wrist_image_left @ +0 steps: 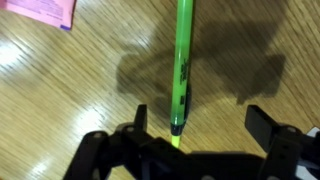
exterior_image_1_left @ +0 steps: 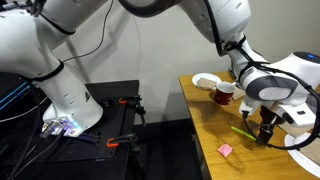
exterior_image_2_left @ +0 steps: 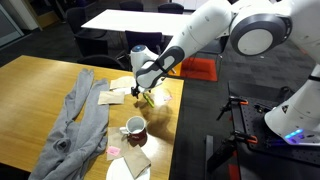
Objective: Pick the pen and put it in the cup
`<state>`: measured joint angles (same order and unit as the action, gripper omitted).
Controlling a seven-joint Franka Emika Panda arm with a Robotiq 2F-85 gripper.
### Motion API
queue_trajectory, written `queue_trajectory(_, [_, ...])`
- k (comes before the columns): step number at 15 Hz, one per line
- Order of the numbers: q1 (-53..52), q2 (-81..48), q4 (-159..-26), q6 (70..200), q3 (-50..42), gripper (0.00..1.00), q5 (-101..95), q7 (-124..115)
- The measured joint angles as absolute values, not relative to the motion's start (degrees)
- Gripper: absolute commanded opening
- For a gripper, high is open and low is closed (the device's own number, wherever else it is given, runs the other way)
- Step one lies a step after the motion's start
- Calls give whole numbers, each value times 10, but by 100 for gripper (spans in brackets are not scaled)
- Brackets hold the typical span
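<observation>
The yellow-green pen [wrist_image_left: 184,60] lies flat on the wooden table; it also shows in an exterior view [exterior_image_1_left: 243,131]. My gripper [wrist_image_left: 200,115] is open and empty, just above the pen. The pen's near end sits between the fingers, closer to the left finger in the wrist view. The gripper shows in both exterior views [exterior_image_1_left: 268,128] [exterior_image_2_left: 143,95]. The dark red cup [exterior_image_1_left: 224,93] with a white inside stands upright on the table, apart from the gripper, and shows in the other exterior view too [exterior_image_2_left: 133,127].
A pink sweetener packet [wrist_image_left: 45,10] [exterior_image_1_left: 226,149] lies near the pen. A white plate lies behind the cup. A grey cloth [exterior_image_2_left: 80,120] lies across the table. A white plate [exterior_image_2_left: 122,170] sits at the table edge near the cup.
</observation>
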<state>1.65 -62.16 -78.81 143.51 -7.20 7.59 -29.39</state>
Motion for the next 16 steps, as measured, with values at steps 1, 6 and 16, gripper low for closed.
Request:
queue_trajectory(1, [16, -626, -784, 1435, -72, 92, 76, -294])
queue_trajectory(6, [17, -644, -767, 1435, -71, 45, 76, -294])
queue_trajectory(16, [15, -648, -757, 1435, -71, 5, 76, -294])
